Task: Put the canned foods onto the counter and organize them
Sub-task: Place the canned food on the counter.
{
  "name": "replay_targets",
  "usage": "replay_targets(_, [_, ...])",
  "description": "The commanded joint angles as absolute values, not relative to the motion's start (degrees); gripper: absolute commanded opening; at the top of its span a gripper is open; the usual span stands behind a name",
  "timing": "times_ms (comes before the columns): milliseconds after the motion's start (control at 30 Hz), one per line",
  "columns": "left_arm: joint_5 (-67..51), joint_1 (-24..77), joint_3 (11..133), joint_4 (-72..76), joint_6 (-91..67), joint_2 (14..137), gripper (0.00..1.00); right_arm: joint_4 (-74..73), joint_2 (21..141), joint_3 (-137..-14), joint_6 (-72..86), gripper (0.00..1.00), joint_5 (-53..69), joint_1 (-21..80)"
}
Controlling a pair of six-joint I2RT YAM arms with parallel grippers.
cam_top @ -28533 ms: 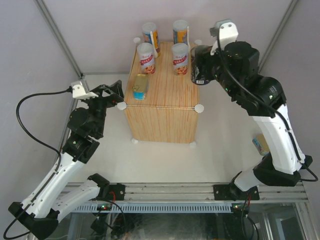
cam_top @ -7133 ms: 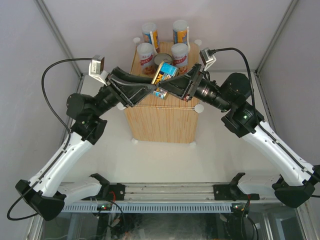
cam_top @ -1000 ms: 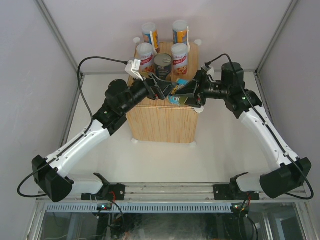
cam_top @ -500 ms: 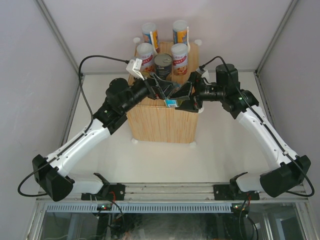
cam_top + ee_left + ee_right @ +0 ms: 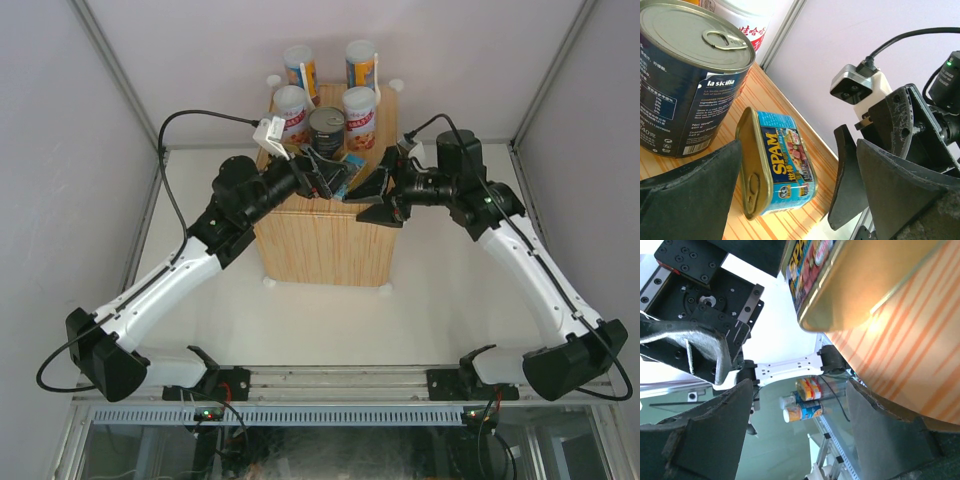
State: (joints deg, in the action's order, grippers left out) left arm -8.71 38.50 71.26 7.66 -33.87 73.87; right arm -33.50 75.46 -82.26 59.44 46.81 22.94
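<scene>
On the wood-grain counter (image 5: 300, 235) stand two tall blue-orange cylinders (image 5: 300, 68), two short white-red cans (image 5: 291, 108) and the dark can (image 5: 326, 128). One gold-blue tin (image 5: 350, 165) rests on its narrow side just in front of the dark can (image 5: 685, 85). My left gripper (image 5: 330, 178) is open, and the tin (image 5: 777, 165) lies between its fingers (image 5: 690, 200) with gaps on both sides. My right gripper (image 5: 372, 197) is open and empty just right of the tin (image 5: 840, 275), at the counter's right front corner. The second flat tin is hidden.
The two grippers face each other closely over the counter's right front; a right finger (image 5: 845, 185) shows in the left wrist view. White knobs (image 5: 399, 217) mark the counter's corners. Grey walls enclose the table. Two more cans (image 5: 810, 400) show far below in the right wrist view.
The gold-blue tin has moved from the counter's front right edge back toward the dark can and now rests on the wood. My right gripper has let go and drawn slightly right.
</scene>
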Motion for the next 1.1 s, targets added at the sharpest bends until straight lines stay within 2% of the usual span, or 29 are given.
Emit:
replay_targets(0, [-7.64,38.74,73.31,9.57,-33.1,72.25,1.0,-40.94,72.12,-85.19,52.88,0.74,40.85,22.81])
replay_targets(267, [-5.95,38.67,74.16,6.16,-33.19,70.81,0.98,-50.59,72.93,-96.69,44.48,0.7,26.59,25.75])
replay_targets(500, [-3.4,38.67,76.16,1.71,-32.11,69.0,0.98,-56.87,78.73,-107.04,39.48,0.69,10.58,31.36])
replay_targets(900, [1.66,38.67,70.93,3.52,-32.61,61.14,0.96,-64.82,88.08,-120.45,43.6,0.69,-18.0,43.26])
replay_targets(1067, [2.87,38.33,68.91,3.72,-32.08,57.87,0.96,-68.89,93.05,-128.97,46.69,0.69,-24.72,47.62])
